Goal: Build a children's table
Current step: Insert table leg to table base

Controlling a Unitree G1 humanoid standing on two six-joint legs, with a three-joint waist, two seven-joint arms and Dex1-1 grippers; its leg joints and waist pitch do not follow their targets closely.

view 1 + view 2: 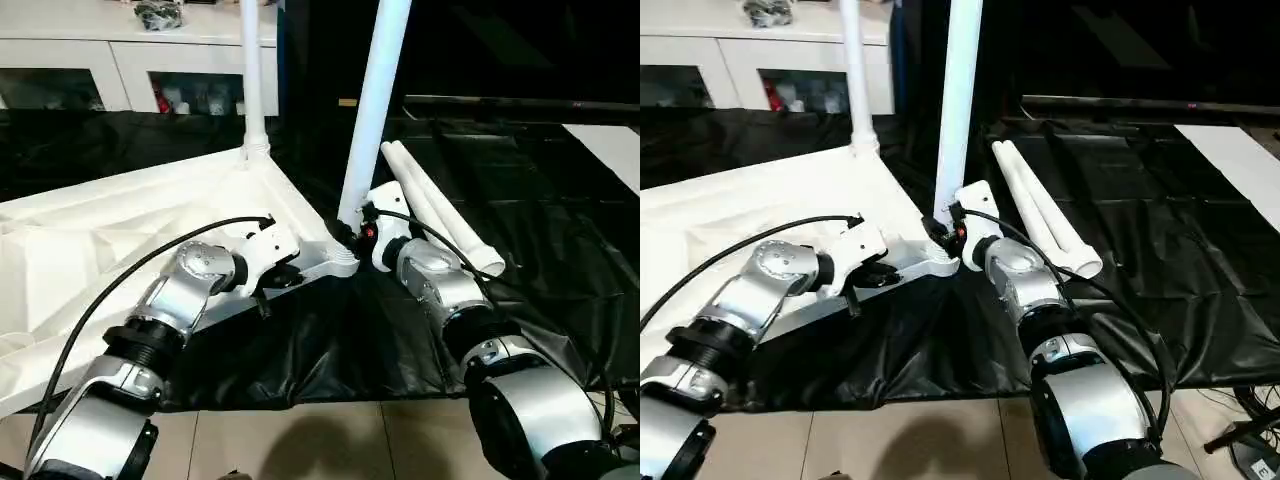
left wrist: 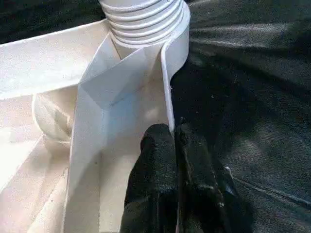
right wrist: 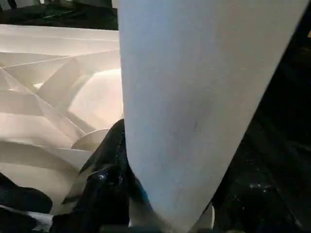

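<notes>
We are working on the table top (image 1: 120,230), which is lying upside down on black sheeting (image 1: 540,230). Our left end effector (image 2: 174,138) is pinching the top's rim (image 2: 167,92) near a corner socket. Our right end effector (image 1: 352,232) is clasping a leg (image 1: 375,110) standing in that socket. Another leg (image 1: 252,80) is standing in the far socket; two spare legs (image 1: 440,215) are lying beside us.

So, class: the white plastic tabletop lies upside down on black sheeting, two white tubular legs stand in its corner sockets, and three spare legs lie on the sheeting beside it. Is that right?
Not quite. Two spare white tubular legs lie on the black sheeting, not three, as the left eye view shows. The upside-down white plastic tabletop and two standing legs are correct.
</notes>
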